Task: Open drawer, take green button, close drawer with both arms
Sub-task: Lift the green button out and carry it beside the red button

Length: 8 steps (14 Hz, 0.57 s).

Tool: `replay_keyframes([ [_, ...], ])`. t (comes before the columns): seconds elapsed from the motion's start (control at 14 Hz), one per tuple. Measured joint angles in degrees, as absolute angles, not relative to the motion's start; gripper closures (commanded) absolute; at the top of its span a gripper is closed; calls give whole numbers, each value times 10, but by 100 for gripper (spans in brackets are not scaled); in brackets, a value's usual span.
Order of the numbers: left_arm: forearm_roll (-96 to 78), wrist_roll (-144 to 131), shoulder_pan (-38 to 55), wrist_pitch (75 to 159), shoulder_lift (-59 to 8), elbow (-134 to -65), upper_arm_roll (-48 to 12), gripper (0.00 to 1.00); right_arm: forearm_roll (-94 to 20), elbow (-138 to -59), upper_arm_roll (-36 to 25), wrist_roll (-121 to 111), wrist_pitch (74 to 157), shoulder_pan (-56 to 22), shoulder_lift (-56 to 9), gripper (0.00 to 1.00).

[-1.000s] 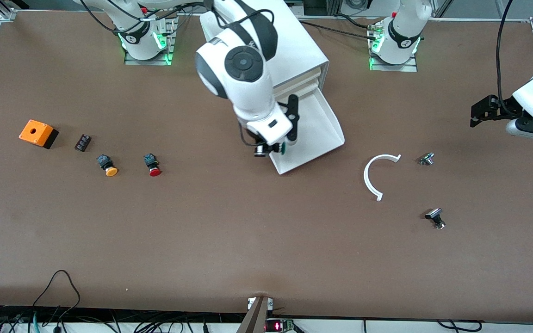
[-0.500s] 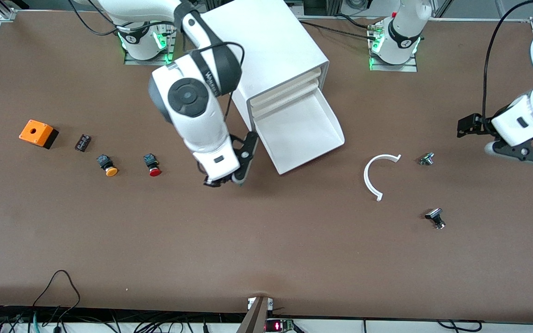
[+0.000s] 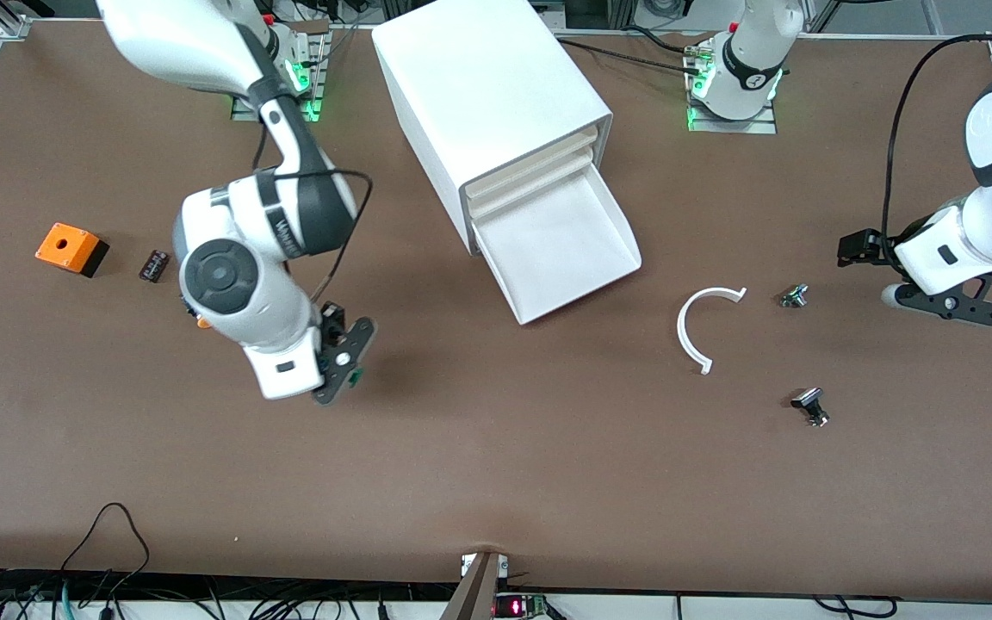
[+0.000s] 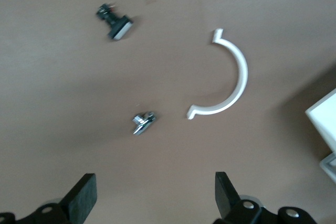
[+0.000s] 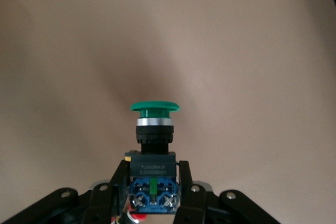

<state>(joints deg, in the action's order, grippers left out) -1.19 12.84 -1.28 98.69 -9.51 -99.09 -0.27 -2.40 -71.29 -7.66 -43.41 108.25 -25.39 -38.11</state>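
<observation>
Your right gripper [image 3: 348,366], clamped on the button [image 5: 154,129], hangs over bare table [image 3: 479,465] with open brown surface all round it. The orange button [image 3: 202,322] is just beside that arm, and the small black part [image 3: 154,265] and orange box [image 3: 71,248] sit to the left of the right arm. The drawer [image 3: 561,245] juts out open from the cabinet [image 3: 487,95]. Your left gripper [image 4: 152,203], jaws wide, hangs near the white arc [image 3: 703,323] and two small metal parts [image 3: 794,296] [image 3: 810,405].
</observation>
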Motion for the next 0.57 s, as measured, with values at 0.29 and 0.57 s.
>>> replay_keyframes([
  [0.29,-58,18,22,1084,-137,-1022,-12,1,-24,-750,-77,-533,1144,-213,-394,62],
  [0.57,-67,-149,60,1218,-174,-1075,-60,1,-49,-810,-76,-641,1221,-179,-403,62],
])
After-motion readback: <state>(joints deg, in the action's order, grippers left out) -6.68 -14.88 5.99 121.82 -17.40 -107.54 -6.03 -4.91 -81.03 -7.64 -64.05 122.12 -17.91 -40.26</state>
